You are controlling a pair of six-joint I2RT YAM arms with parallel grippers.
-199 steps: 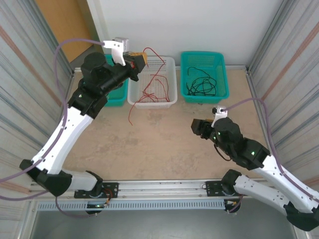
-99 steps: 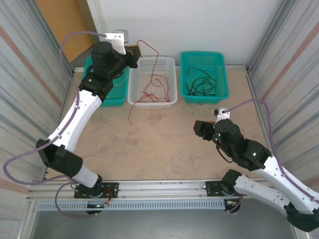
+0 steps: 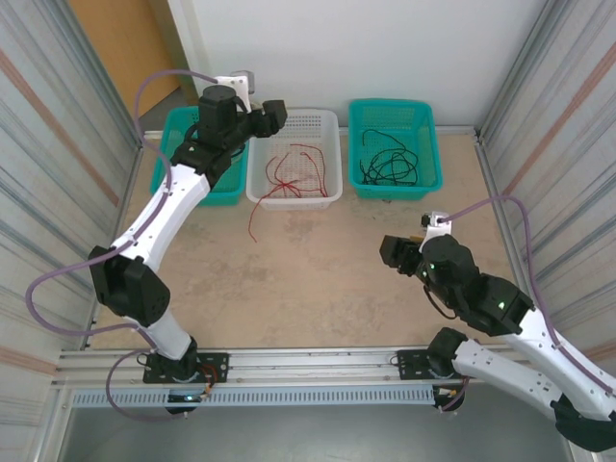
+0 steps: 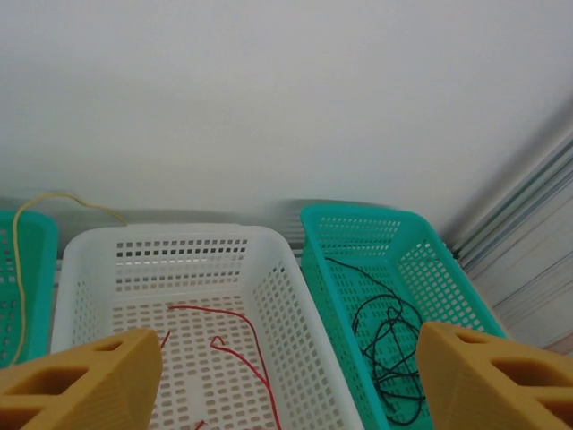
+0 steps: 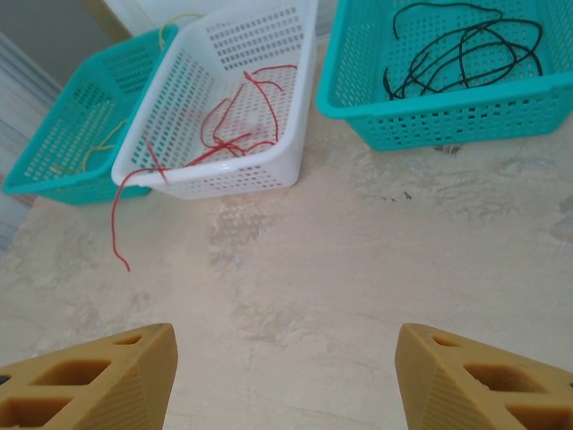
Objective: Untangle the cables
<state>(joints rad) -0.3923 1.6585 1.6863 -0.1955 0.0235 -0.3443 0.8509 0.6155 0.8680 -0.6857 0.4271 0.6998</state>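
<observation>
The cables look all but sorted by colour: the red cables lie in the white basket, the black cables lie coiled in the right green basket, and a yellow cable curls over the far rim of the left green basket. No two colours cross. One red end hangs over the near wall of the white basket and trails onto the table, so the step in hand seems to be the laying-in of the red, with that loose tail left to tidy. The next move probably calls for a pincer to come down to the table just in front of the white basket, nip the thin tail low, and lift it over the wall without dragging the rest out; the wire is fine and springy, so the grip must be well centred. The left arm is stretched far forward and high, its wrist tipped so that the left pincer hangs above the white basket, jaws spread wide with nothing between them. The right arm is folded back near its base, well apart from the baskets, and the right pincer hovers over bare table facing the baskets, also wide open and empty.
</observation>
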